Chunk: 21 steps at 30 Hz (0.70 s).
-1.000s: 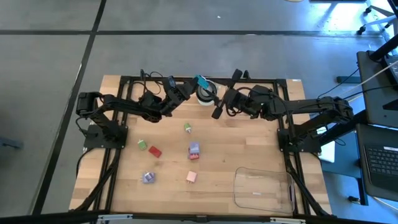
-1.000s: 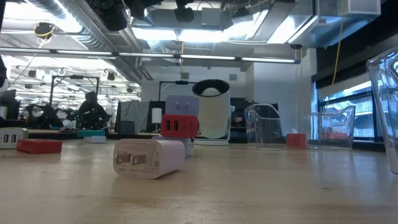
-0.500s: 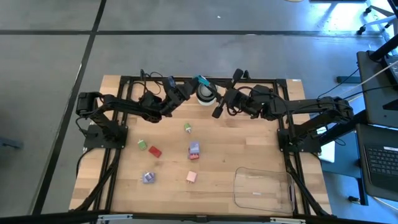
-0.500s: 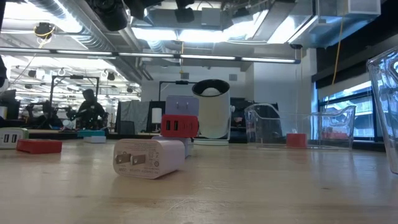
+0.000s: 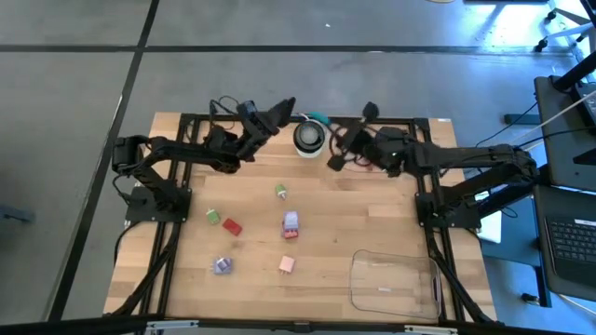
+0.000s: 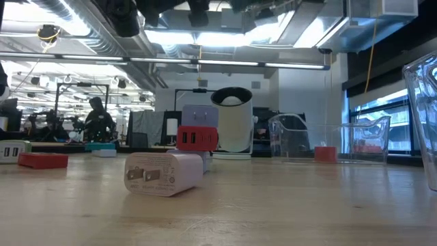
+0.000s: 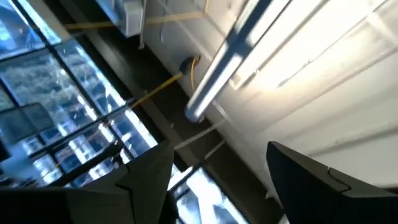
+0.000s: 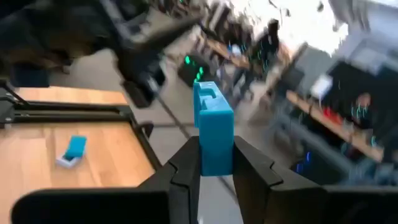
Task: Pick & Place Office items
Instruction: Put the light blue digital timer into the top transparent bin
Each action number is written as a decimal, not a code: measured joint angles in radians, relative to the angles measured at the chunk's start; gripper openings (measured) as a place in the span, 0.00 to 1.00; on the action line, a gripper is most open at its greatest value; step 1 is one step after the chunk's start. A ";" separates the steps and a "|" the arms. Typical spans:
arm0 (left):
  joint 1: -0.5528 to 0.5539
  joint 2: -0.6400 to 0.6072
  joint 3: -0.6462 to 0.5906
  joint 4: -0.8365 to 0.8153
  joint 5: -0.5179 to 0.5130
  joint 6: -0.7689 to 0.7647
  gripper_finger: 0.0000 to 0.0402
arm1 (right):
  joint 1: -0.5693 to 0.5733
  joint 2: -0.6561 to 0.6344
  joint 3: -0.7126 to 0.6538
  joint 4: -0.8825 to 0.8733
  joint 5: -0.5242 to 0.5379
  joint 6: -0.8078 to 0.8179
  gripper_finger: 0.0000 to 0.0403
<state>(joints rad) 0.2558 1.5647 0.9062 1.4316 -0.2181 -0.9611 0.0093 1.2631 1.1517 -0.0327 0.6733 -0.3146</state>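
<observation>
A teal-blue blocky piece (image 8: pixel 214 127) is in the air near the table's far edge, with my right gripper (image 8: pixel 216 152) shut on it; in the high view the piece (image 5: pixel 318 118) shows just beyond the round white-and-black object (image 5: pixel 309 137). My left gripper (image 5: pixel 282 105) stands open to its left, tilted upward and touching nothing; its wrist view shows only ceiling between the fingers (image 7: pixel 146 180). Several more small pieces lie flat on the wood: green (image 5: pixel 281 192), green (image 5: pixel 213 217), red (image 5: pixel 232 226), lilac (image 5: pixel 291 221), pink (image 5: pixel 287 265). My right gripper pinches the teal piece's lower half (image 8: pixel 214 158) between its two fingers, one on each flat side. The fingers come in about level from the table's right side. The piece stands past the fingertips, its notched end (image 8: pixel 208 93) free, lifted clear of the table.
A clear plastic tray (image 5: pixel 393 281) lies at the near right corner. In the low view a white plug-shaped piece (image 6: pixel 164 173) lies nearest, with a red piece (image 6: pixel 198 138) behind it and another clear tray (image 6: pixel 328 140) at the back right. A black frame (image 5: pixel 186 121) rims the table.
My left gripper has come off the teal piece and swung toward the table's far edge, tilting up. The piece has stayed with my right gripper and shifted slightly toward the table's right; that gripper's wrist has turned from slanting down to about level.
</observation>
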 joint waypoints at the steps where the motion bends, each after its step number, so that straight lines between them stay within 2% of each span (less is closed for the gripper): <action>1: 0.009 0.001 0.000 -0.005 0.024 0.012 0.63 | -0.011 -0.025 0.000 -0.066 -0.004 0.054 0.18; 3: 0.025 -0.001 0.000 -0.019 0.063 0.046 0.63 | -0.043 -0.074 0.000 -0.216 -0.049 0.195 0.18; 8: 0.052 0.000 0.000 -0.071 0.150 0.092 0.64 | -0.150 -0.152 0.001 -0.653 -0.241 0.529 0.18; 13: 0.056 0.001 0.000 -0.107 0.160 0.085 0.63 | -0.242 -0.134 0.001 -1.029 -0.304 0.728 0.18; 17: 0.056 0.001 0.000 -0.118 0.160 0.085 0.63 | -0.299 -0.082 -0.001 -1.189 -0.324 0.820 0.18; 21: 0.056 0.001 0.000 -0.118 0.170 0.084 0.63 | -0.351 -0.018 -0.001 -1.211 -0.340 0.885 0.18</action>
<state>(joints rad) 0.3115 1.5654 0.9062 1.3140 -0.0480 -0.8770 -0.3419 1.2454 1.1511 -1.2440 0.3334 0.5707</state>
